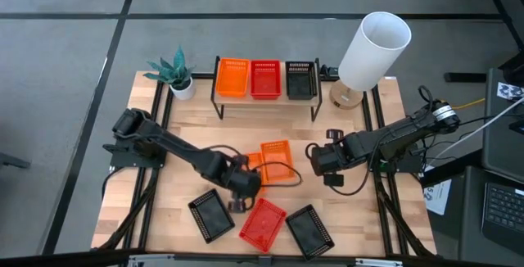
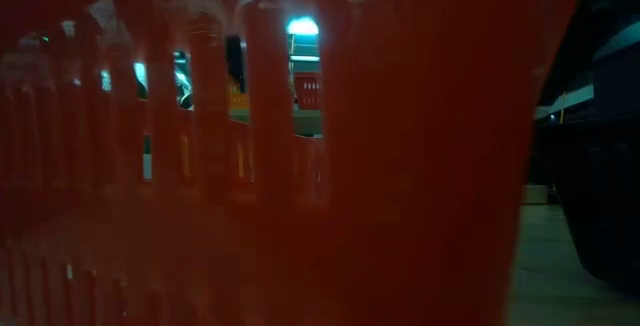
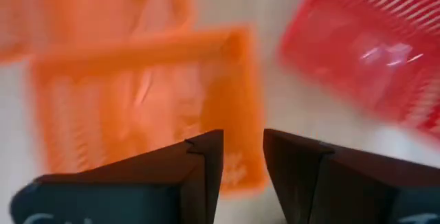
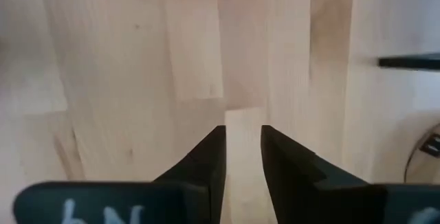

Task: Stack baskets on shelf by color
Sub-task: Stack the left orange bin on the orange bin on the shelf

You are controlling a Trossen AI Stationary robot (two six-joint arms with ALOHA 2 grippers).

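Note:
In the high view the shelf (image 1: 266,103) stands at the table's far side with an orange (image 1: 232,77), a red (image 1: 265,79) and a black basket (image 1: 301,79) on it. Two orange baskets (image 1: 276,159) lie mid-table. Two black baskets (image 1: 210,215) (image 1: 310,230) and a red one (image 1: 263,222) rest near the near edge. My left gripper (image 1: 246,178) (image 3: 244,162) is open over the nearer orange basket (image 3: 137,107). My right gripper (image 1: 319,162) (image 4: 243,155) is open over bare wood, right of the orange baskets. My left gripper comes at the orange basket from above with the basket's side wall (image 3: 239,114) showing in the gap between its fingers. I cannot tell whether either finger touches the wall. The basket lies flat on the table.
A white lamp (image 1: 372,50) stands at the shelf's right end and a potted plant (image 1: 176,74) at its left. The red basket (image 2: 300,166) fills the low view and hides the table behind it. Bare wood lies between shelf and orange baskets.

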